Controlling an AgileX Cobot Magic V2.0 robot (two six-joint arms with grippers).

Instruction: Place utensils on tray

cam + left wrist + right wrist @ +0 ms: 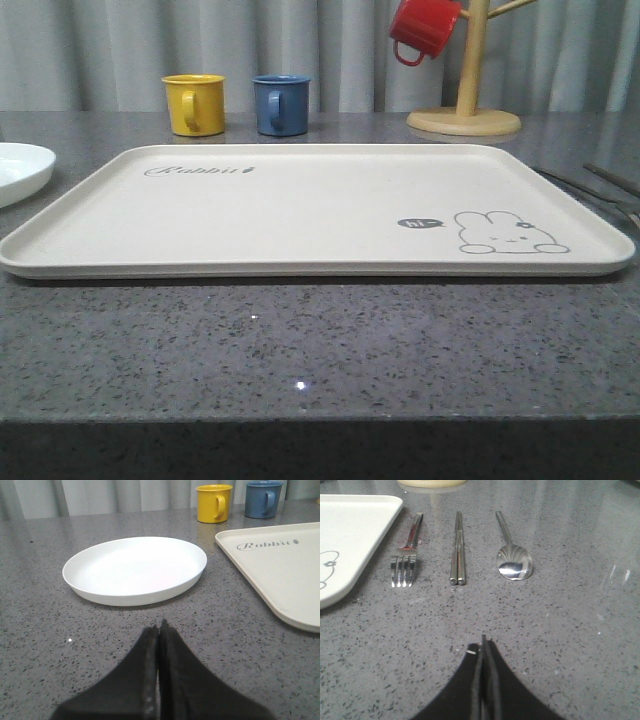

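Fork (406, 555), chopsticks (458, 550) and spoon (512, 555) lie on the surface right of the tray (300, 215); white plate (135, 569) sits left of it; both tools, left (158, 630) and right (484, 642), pinched closed, holding nothing.

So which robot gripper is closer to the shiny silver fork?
Right. The right gripper sits shut just short of the shiny silver metal fork; the left gripper faces the round white plate, across the cream tray.

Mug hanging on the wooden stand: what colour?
Red, clearest in the front view.
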